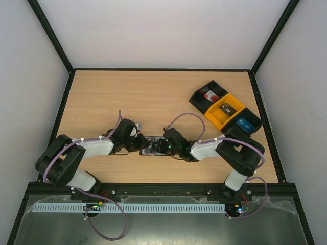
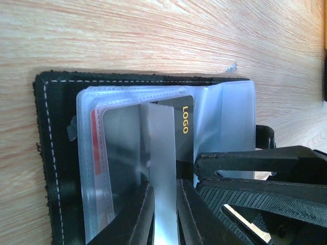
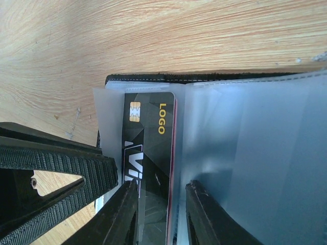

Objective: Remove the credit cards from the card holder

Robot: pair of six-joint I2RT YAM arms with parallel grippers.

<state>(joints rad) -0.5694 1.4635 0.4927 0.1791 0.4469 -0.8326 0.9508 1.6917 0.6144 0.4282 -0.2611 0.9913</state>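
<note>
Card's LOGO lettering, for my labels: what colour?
Gold-yellow, on the black card, clearest in the right wrist view.

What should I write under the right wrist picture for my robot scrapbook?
Right gripper open over a black card in the card holder.

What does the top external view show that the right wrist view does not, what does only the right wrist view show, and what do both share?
Only the top external view: both whole arms and the row of black and yellow bins at the table's far right. Only the right wrist view: a black card with a gold chip and the yellow word LOGO, inside a clear sleeve. Both: the wooden table, the open card holder, and the left gripper and right gripper at it.
</note>
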